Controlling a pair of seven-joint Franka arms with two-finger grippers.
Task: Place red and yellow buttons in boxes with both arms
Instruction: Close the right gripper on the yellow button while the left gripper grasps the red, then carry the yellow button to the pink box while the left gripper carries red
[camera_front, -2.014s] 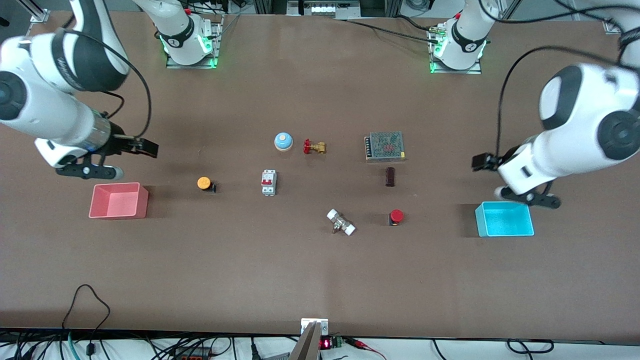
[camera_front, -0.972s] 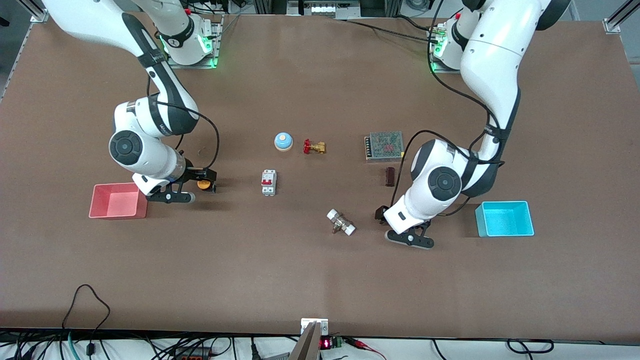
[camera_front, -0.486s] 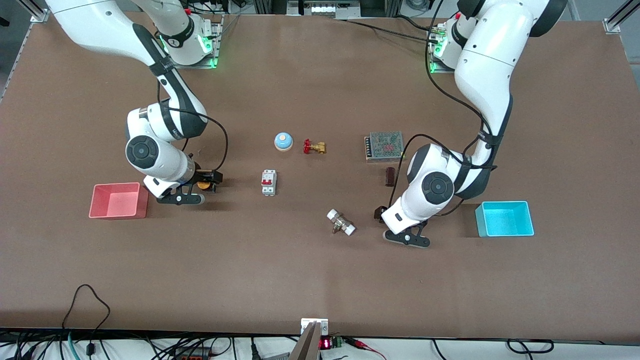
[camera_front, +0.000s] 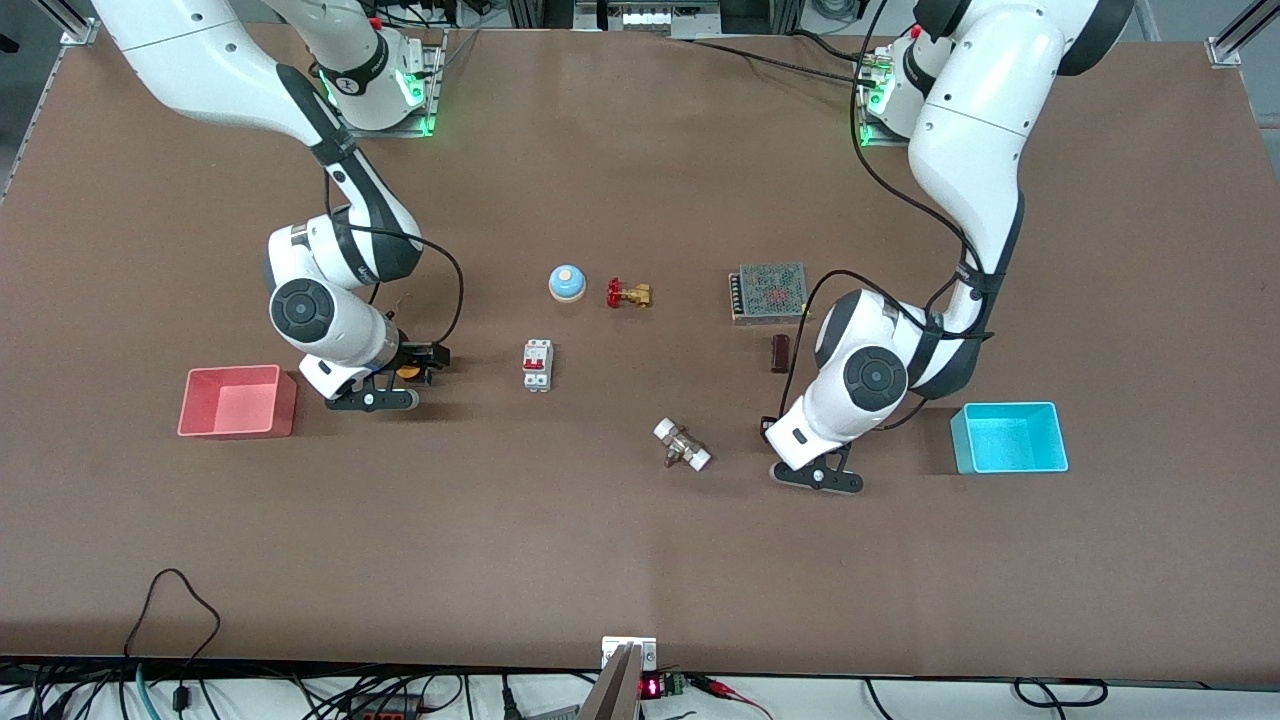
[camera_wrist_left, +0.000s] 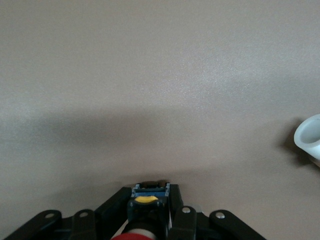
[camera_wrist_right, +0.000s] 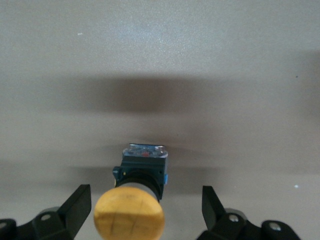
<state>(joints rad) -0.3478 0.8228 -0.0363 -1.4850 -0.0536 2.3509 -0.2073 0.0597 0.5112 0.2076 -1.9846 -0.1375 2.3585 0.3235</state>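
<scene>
Front view: both white arms crouch on the brown counter (camera_front: 640, 560), pink-red bin (camera_front: 237, 402) mid-left, cyan bin (camera_front: 1008, 438) mid-right.

Left wrist view: left gripper (camera_wrist_left: 150, 212) fingers clench the red-capped button (camera_wrist_left: 141, 231); lifting follows.

Right wrist view: right gripper (camera_wrist_right: 145, 210) fingers gape around the yellow-orange mushroom button (camera_wrist_right: 131, 212); closing follows.

The left gripper (camera_wrist_left: 149, 212) has its black fingers (camera_wrist_left: 179, 210) pressed against both sides of the red button (camera_wrist_left: 142, 234). Only the edge of its red cap shows; above it are a yellow part and a blue-black body. The brown table (camera_wrist_left: 150, 75) fills most of the picture. At one edge is a white rounded piece (camera_wrist_left: 310, 135), perhaps a fitting.
</scene>
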